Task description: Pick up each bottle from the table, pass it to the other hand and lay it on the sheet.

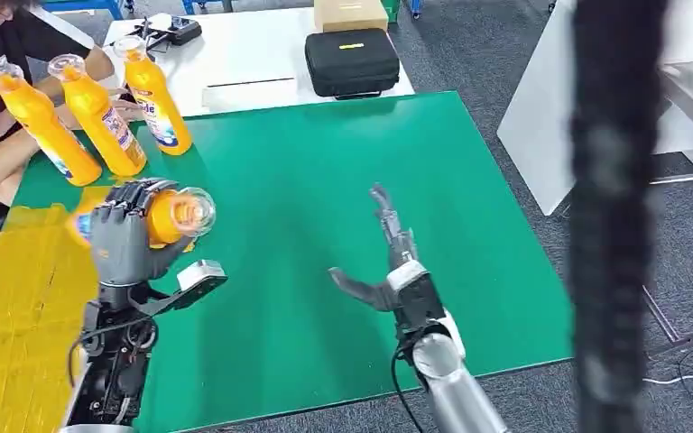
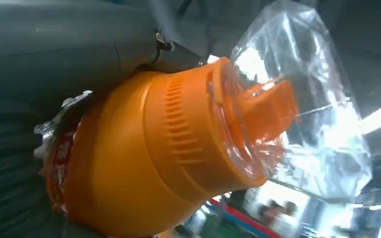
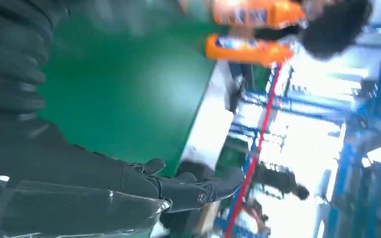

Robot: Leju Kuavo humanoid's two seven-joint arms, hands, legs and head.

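Bottle (image 1: 170, 216) lay sideways in the left hand (image 1: 126, 236), fingers wrapped round its body, clear cap aimed toward three o'clock, seemingly for passing across. Right hand (image 1: 388, 262) moved spread and empty at its three o'clock, over the green surface (image 1: 307, 162); yellow sheet (image 1: 18, 307) beneath the bottle.

Three bottles (image 1: 99, 113) stand at the counter's (image 1: 325, 180) far left; my left hand (image 1: 126, 239) holds another bottle (image 1: 167, 216) before them, my right hand (image 1: 388, 271) to its right.

Head view looks down; wrist views sit close, perhaps sharing the green table (image 1: 343, 180).
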